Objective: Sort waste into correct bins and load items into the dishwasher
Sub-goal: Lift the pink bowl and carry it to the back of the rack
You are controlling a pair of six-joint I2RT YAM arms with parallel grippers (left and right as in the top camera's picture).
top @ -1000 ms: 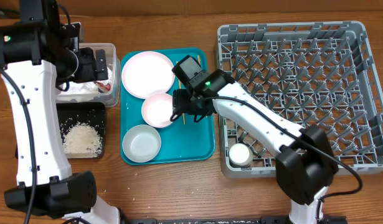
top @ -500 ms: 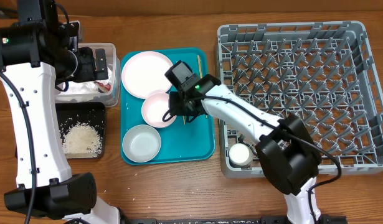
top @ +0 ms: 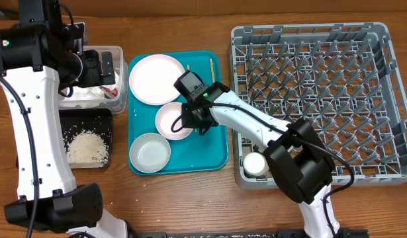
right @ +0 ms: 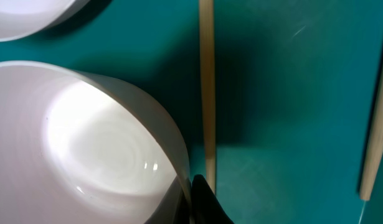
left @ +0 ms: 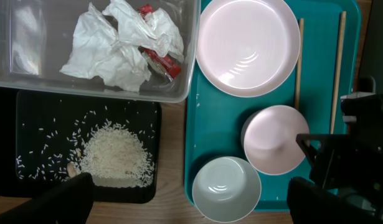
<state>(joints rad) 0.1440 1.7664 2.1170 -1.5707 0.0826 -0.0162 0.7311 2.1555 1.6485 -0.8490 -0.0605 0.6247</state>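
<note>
R pincer (top: 193,120) clenched on rim of pink bowl (top: 170,120), at bowl's right edge, on teal tray (top: 213,149); chopstick (right: 206,81) just beside it. L pincer (top: 102,69) spread wide above clear tub (top: 120,59) w/ paper scraps (left: 116,43). Rice (left: 113,155) in black tray (left: 29,106). Cup (top: 255,164) in rack (top: 309,33), corner nearest teal tray.

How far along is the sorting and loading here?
Done: paper scraps in the clear tub, rice in the black tray, cup in the rack. In hand: right claw shut at the pink bowl's rim; grip unclear. Remaining: plate, that bowl, the other bowl, two chopsticks, all on the teal tray.
</note>
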